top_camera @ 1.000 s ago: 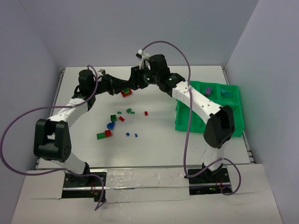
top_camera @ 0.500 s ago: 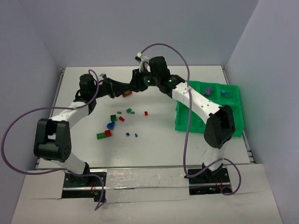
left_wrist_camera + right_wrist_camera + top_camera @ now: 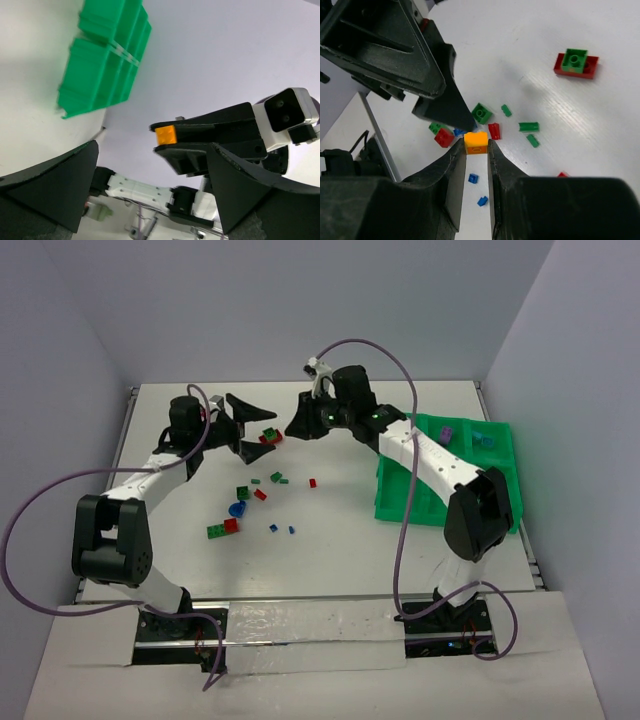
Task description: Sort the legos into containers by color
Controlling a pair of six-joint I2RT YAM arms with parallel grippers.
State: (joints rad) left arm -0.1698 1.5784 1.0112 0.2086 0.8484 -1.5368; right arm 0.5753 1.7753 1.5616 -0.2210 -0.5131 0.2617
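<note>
My right gripper (image 3: 476,146) is shut on a small orange lego (image 3: 476,142), held in the air above the table. From the left wrist view the same orange lego (image 3: 165,135) shows at the right gripper's fingertips. My left gripper (image 3: 247,425) stands wide open just left of the right gripper (image 3: 294,429), with nothing between its fingers. A red lego with a green one on top (image 3: 269,436) lies below the two grippers. The green tray of containers (image 3: 497,475) sits at the right, with a purple lego (image 3: 446,434) in a far compartment.
Loose legos lie mid-table: green (image 3: 243,492), red (image 3: 260,494), a blue round piece (image 3: 237,508), a green-and-red pair (image 3: 222,528), two tiny blue ones (image 3: 273,528) and a small red one (image 3: 312,482). A teal piece (image 3: 485,440) lies in the tray.
The left gripper opened, letting go of the orange lego. The right gripper closed on that lego and moved slightly right with it.
</note>
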